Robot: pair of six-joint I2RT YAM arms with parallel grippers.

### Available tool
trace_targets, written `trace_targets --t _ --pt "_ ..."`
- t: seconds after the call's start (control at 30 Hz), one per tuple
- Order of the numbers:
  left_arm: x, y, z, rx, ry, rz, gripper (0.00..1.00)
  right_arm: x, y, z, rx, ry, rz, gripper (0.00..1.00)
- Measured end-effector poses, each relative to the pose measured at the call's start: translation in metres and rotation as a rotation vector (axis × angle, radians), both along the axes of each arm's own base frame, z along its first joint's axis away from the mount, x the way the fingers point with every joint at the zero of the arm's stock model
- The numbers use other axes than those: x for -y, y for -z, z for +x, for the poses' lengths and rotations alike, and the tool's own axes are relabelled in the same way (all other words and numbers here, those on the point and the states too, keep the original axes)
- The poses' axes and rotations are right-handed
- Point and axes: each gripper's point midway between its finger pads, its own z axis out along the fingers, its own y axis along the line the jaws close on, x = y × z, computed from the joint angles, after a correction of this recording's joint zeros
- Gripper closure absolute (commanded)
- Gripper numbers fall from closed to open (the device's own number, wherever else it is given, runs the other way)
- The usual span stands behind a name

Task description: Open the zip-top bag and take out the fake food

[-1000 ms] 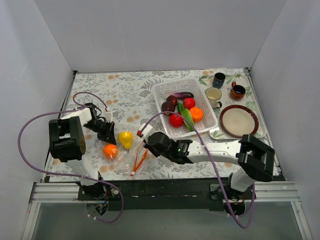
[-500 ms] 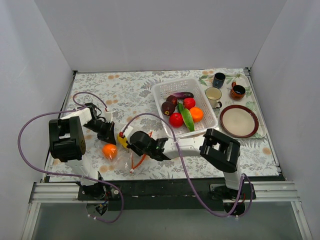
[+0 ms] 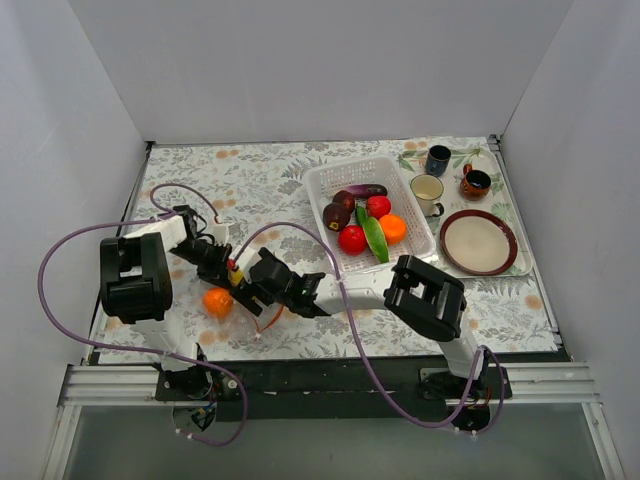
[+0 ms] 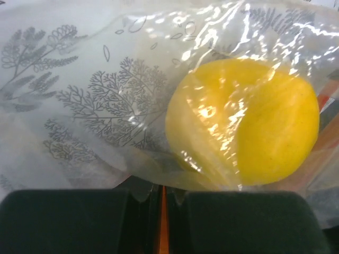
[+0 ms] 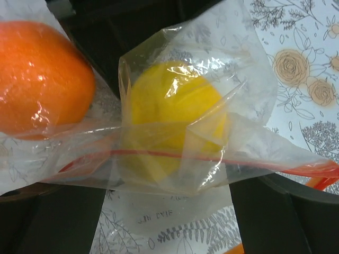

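Top view: the zip-top bag (image 3: 256,316) lies near the bench's (image 3: 262,185) near-left corner.
Left wrist: the left tool (image 4: 161,200) is clenched on the bag's edge, below a yellow ball (image 4: 254,127).
Right wrist: the right tool (image 5: 167,214) is released, its fingers straddling the bagged ball, with an orange ball (image 5: 42,79) beside it.

The left arm (image 3: 135,278) folds inward, left pincer (image 4: 161,194) low, jaws nearly closed. The right arm (image 3: 425,297) stretches far leftward, right pincer (image 5: 167,209) spread wide just beside it.
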Motion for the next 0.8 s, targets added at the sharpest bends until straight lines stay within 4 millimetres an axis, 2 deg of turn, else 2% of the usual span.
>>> trace_targets --t 0.2,0.3,0.4,0.43,0.5,0.53,0.6,0.63,0.67,0.7,0.8 --pt "0.007 0.0 -0.002 0.0 0.028 0.0 1.0 -0.013 -0.005 0.003 0.007 -0.009 0.031 0.05" --pt "0.011 0.0 -0.003 0.0 0.044 -0.001 1.0 -0.018 -0.004 0.004 0.008 -0.013 0.033 0.09" --pt "0.013 0.0 -0.003 0.0 0.054 -0.001 1.0 -0.019 0.0 0.006 0.004 -0.013 0.028 0.23" --pt "0.013 0.0 -0.004 -0.002 0.055 -0.001 1.0 -0.019 0.0 0.007 0.003 -0.014 0.028 0.34" --pt "0.013 0.0 -0.004 -0.002 0.057 0.001 1.0 -0.018 0.0 0.008 -0.002 -0.012 0.031 0.49" --pt "0.012 0.0 -0.004 -0.001 0.058 0.002 1.0 -0.018 0.0 0.009 -0.006 -0.012 0.032 0.63" --pt "0.012 0.001 -0.004 0.0 0.058 0.005 1.0 -0.017 0.001 0.01 -0.012 -0.012 0.035 0.74" --pt "0.012 0.001 -0.004 0.0 0.057 0.005 1.0 -0.015 0.001 0.011 -0.015 -0.008 0.039 0.88" --pt "0.012 0.002 -0.004 -0.001 0.057 0.005 1.0 -0.014 0.0 0.01 -0.02 -0.005 0.044 0.95" --pt "0.012 0.003 -0.004 -0.002 0.057 0.005 1.0 -0.009 0.001 0.008 -0.025 -0.006 0.044 0.99" --pt "0.014 0.004 -0.005 -0.018 0.05 -0.005 1.0 0.008 0.0 0.001 -0.043 -0.005 0.03 0.99"
